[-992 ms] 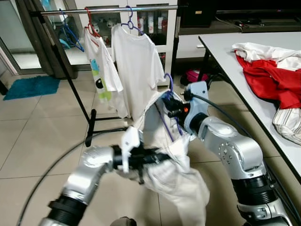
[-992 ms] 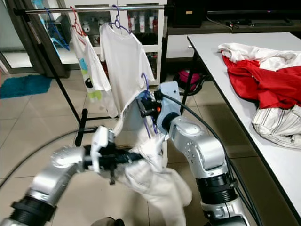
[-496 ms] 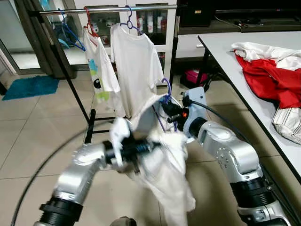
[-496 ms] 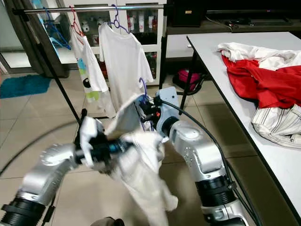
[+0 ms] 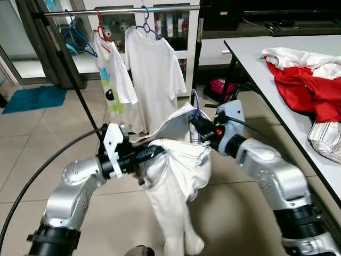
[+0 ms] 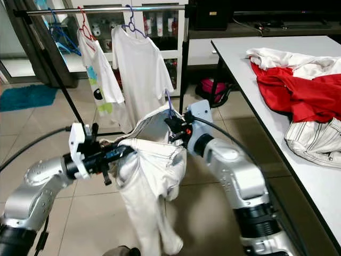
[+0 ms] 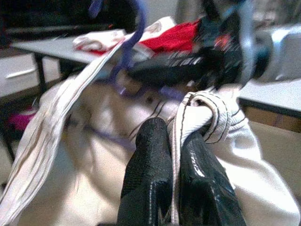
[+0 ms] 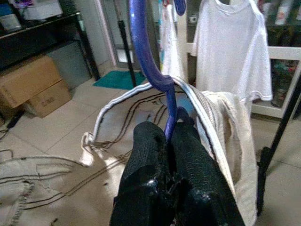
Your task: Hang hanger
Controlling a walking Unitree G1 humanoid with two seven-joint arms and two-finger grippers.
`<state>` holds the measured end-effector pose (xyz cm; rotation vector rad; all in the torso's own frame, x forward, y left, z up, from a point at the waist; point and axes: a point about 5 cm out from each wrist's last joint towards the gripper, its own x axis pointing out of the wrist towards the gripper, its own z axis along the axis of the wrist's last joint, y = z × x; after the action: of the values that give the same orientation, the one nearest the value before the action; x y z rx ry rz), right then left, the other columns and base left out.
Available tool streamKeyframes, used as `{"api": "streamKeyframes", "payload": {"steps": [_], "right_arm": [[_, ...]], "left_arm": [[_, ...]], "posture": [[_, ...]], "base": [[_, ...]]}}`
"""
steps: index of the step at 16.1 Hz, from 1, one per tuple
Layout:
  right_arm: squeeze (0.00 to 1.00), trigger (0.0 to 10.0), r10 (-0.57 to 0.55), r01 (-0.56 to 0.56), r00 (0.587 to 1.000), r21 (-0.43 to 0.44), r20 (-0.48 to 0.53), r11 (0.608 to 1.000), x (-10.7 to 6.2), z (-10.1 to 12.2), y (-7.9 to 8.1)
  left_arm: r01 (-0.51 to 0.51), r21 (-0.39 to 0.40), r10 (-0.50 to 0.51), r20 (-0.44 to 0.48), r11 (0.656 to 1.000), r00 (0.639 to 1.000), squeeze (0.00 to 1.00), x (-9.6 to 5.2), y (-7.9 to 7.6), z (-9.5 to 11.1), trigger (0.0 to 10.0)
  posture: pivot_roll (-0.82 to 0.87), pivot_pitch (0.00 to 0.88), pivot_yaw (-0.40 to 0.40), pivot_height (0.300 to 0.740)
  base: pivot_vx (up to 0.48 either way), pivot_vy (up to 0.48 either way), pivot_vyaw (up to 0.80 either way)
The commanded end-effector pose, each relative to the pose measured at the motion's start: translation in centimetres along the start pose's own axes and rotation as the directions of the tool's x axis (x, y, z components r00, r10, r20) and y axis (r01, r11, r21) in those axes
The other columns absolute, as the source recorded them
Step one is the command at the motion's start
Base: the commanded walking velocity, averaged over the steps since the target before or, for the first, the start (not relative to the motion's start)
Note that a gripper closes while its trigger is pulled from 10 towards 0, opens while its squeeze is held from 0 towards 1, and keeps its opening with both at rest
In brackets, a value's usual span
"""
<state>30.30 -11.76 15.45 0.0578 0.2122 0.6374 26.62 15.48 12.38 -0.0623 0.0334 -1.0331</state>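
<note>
Your right gripper [image 8: 167, 155] is clamped on the neck of the purple hanger [image 8: 146, 56], fingers pinched tight just under the hook, which curves up and away from the fingertips. Your left gripper [image 7: 176, 155] is closed too, pinching a striped hem of the white garment [image 5: 176, 176] that drapes off that hanger and sags toward the floor.

Now the relation that matters: the clothes rail [image 5: 122, 10] lies up and ahead of the right gripper, well apart, running across your view. The hanger's hook [image 5: 194, 98] stands roughly upright, so I'd say the right arm carries it up and over the rail, into the bare stretch just right of the hung white T-shirt [image 5: 155, 74].

The right wrist view gives you the pinch on the neck and the T-shirt beyond the hook; the eye views give you the rail itself and the gap to close. The left wrist view is blurred past the fingers.
</note>
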Motion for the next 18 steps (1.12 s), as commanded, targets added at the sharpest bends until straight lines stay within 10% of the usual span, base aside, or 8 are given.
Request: {"api": "streamKeyframes", "payload": {"steps": [1,6,13,14,15,16,18], "right_arm": [[0.0,10.0,-0.002,0.002,1.0,-0.013,0.022,1.0,-0.7,0.9,-0.7],[0.0,10.0,0.112,-0.112,0.992,-0.013,0.06,0.994,-1.9,2.8,0.0],[0.0,10.0,0.196,-0.197,0.98,0.002,0.027,0.981,-2.7,2.5,1.6],[0.0,10.0,0.196,-0.196,0.98,0.001,0.023,0.981,-2.6,2.5,1.7],[0.0,10.0,0.18,-0.18,0.983,0.002,0.019,0.984,-2.6,2.4,1.7],[0.0,10.0,0.151,-0.151,0.988,0.014,0.017,0.988,-2.4,2.2,1.5],[0.0,10.0,0.103,-0.103,0.995,0.034,0.002,0.994,-2.3,1.6,1.3]], "left_arm": [[-0.134,0.021,0.133,0.007,0.991,0.991,0.0,-1.5,1.6,0.2,0.0],[-0.407,-0.023,0.404,-0.077,0.913,0.911,0.0,-2.6,3.9,-3.6,0.0],[-0.363,-0.029,0.352,-0.174,0.931,0.92,0.0,0.7,3.4,-6.7,0.6],[-0.353,-0.027,0.344,-0.173,0.935,0.923,0.0,1.1,3.4,-6.7,10.0],[-0.311,-0.059,0.3,-0.15,0.949,0.942,0.12,1.7,3.2,-6.5,10.0],[-0.251,-0.1,0.238,-0.128,0.963,0.963,1.0,2.0,2.8,-6.3,10.0],[-0.196,-0.135,0.18,-0.121,0.971,0.976,1.0,1.7,2.0,-6.6,10.0]], "posture": [[-0.17,0.0,0.065,0.74],[-0.17,0.0,0.056,0.74],[-0.19,0.0,0.054,0.74],[-0.19,0.0,0.055,0.74],[-0.19,0.0,0.056,0.74],[-0.19,0.0,0.053,0.74],[-0.19,0.0,0.055,0.74]], "base": [[0.0,0.0,0.0],[0.0,0.0,0.0],[0.0,0.0,0.0],[0.0,0.0,0.0],[0.0,0.0,0.0],[0.0,0.0,0.0],[0.0,0.0,0.0]]}}
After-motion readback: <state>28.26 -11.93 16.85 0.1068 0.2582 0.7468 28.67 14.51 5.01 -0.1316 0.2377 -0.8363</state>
